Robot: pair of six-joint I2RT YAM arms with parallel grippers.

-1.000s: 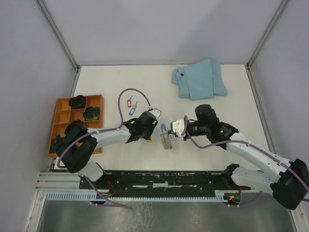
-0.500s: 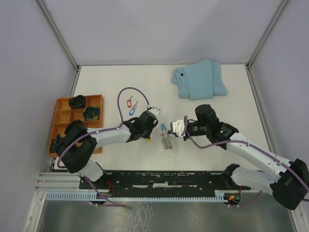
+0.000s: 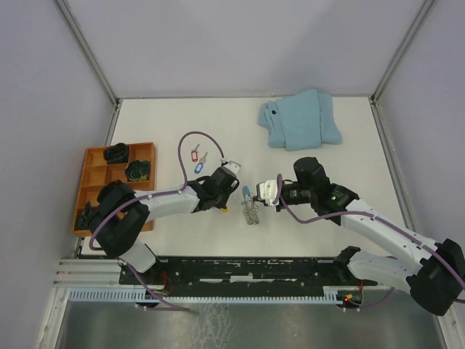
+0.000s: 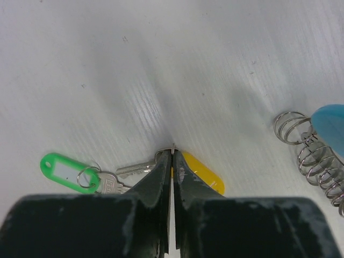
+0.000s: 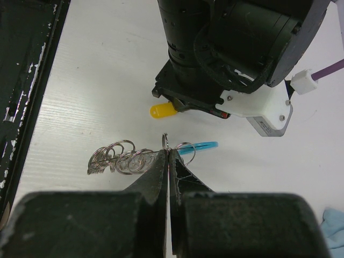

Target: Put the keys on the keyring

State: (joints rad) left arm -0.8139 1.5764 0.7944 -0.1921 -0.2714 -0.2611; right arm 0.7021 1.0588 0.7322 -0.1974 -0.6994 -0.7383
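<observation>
1. Shows a white desk [image 3: 160,116] from above, with two arms reaching in from the 6 o'clock edge and meeting near its centre.
2. Finds the left gripper [image 4: 173,156] closed down to a sliver, its tips pinching the small wire ring of the yellow-tagged key [image 4: 201,173]. Leaves the yellow tag flat on the desk, just at 4 o'clock of those tips in the left wrist view.
3. Places a green-tagged key [image 4: 67,172] at 9 o'clock of the same tips, flat on the desk, its metal end partly hidden under the gripper.
4. Finds the right gripper [image 5: 168,153] fully closed, its tips clamped on one wire loop of the keyring [image 5: 121,158]. Cannot tell whether the loop is raised off the desk.
5. Trails the grey coils toward 9 o'clock of the right tips in the right wrist view, with the blue plastic section [image 5: 200,145] at 2 o'clock of them.
6. Sets the keyring near the desk's centre, at 3 o'clock of the left gripper from above, close to the yellow tag but apart from it.
7. Puts a red-tagged key [image 3: 193,155] and a blue-tagged key [image 3: 199,167] close together at 11 o'clock of the left gripper, touched by neither arm.
8. Adds an orange tray [image 3: 127,145] at the 9 o'clock edge holding dark bundles [image 3: 136,171], and a folded light-blue cloth [image 3: 299,120] at 1 o'clock.
</observation>
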